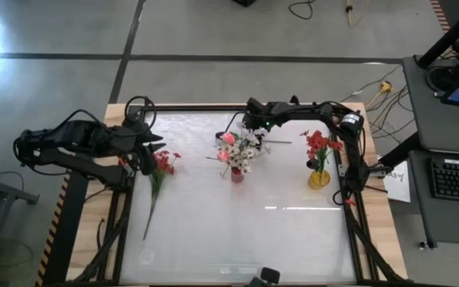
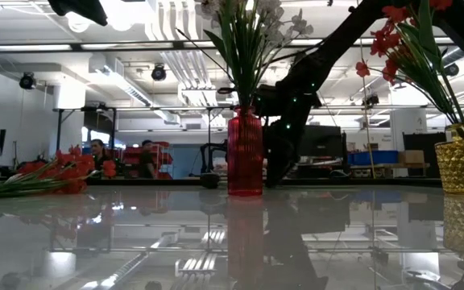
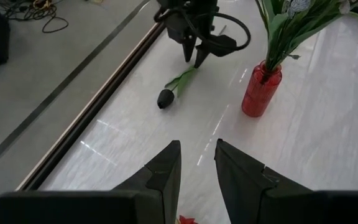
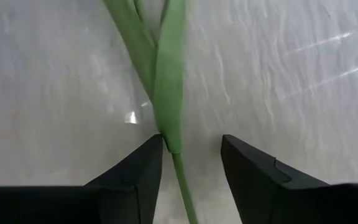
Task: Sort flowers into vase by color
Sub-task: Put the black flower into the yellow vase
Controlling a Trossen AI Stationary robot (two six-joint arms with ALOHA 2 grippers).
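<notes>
Two vases already hold flowers, so the sorting looks well advanced though unfinished. On the white table point(image 1: 237, 231) the red vase point(image 1: 237, 173) at the middle carries a mixed bunch point(image 1: 241, 151) of white sprays with two pink buds, and the gold vase point(image 1: 319, 178) toward the right side carries red blooms point(image 1: 318, 145).

Still out of any vase are the red bunch point(image 1: 159, 171), lying flat with its long stem near the left side, and a single flower point(image 3: 174, 88) lying on the far part of the table behind the red vase. Its head looks dark in the left wrist view, so its colour is hard to call.

Over that single flower the right gripper point(image 4: 191, 155) stands low, fingers moderately apart with the green stem and leaf point(image 4: 166, 93) between them and one finger touching the leaf; no grip is closed yet. Above the head of the red bunch the left gripper point(image 3: 197, 165) hovers, fingers narrowly parted and holding nothing.

Whether white and pink are meant to share the red vase cannot be judged here, and the low view cuts off the tops of both bouquets.
</notes>
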